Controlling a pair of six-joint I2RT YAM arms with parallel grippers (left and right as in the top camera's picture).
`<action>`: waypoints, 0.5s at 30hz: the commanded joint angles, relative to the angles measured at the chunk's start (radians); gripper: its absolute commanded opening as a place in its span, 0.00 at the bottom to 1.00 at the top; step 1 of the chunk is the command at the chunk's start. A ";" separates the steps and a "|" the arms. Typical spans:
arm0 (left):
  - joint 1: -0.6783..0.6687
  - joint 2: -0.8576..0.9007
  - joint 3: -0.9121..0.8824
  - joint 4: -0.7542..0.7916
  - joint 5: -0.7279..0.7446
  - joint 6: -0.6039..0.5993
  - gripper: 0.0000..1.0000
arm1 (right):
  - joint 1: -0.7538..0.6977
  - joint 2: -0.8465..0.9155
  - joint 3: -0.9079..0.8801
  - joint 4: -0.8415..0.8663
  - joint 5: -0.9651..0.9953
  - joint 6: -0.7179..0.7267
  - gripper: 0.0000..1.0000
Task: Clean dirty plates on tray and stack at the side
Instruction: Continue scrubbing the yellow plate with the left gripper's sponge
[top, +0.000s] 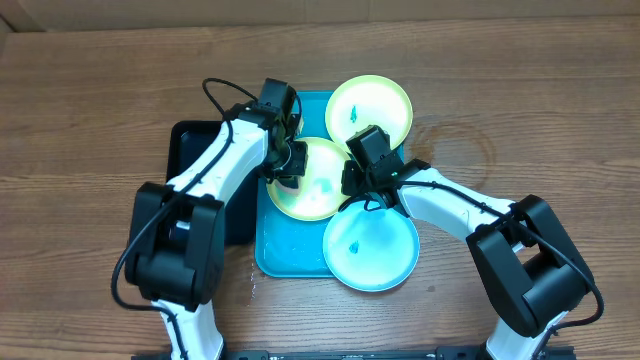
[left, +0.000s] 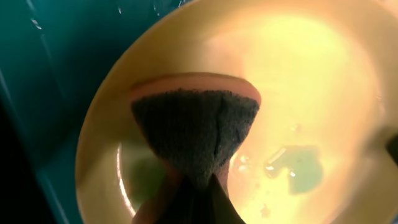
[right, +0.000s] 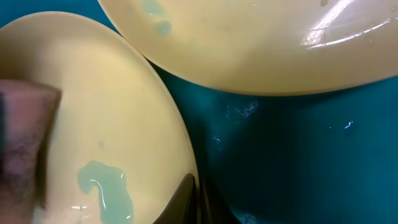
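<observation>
Three plates sit over one turquoise tray (top: 288, 252): two lime-green and one light blue (all overlapping the tray's rim or each other). The far green plate (top: 370, 108) hangs off the tray's far right corner, the middle green plate (top: 322, 192) lies on the tray, and the blue plate (top: 372, 250) overhangs its near right edge. The left gripper (top: 288, 165) is clamped on one sponge (left: 193, 130), dark face up, over the middle green plate, beside a teal smudge (left: 301, 168). The right gripper (top: 352, 183) is pinched onto that plate's rim. One black tray (top: 192, 150) lies left of the turquoise one.
</observation>
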 joint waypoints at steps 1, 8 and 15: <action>-0.002 0.063 0.000 0.004 0.002 -0.011 0.04 | 0.001 -0.003 0.011 -0.001 -0.005 0.000 0.04; 0.003 0.061 0.019 -0.007 0.294 0.045 0.04 | 0.001 -0.003 0.011 -0.001 -0.005 0.000 0.04; 0.019 -0.033 0.075 -0.041 0.339 0.054 0.04 | 0.001 -0.003 0.011 -0.005 -0.005 0.000 0.04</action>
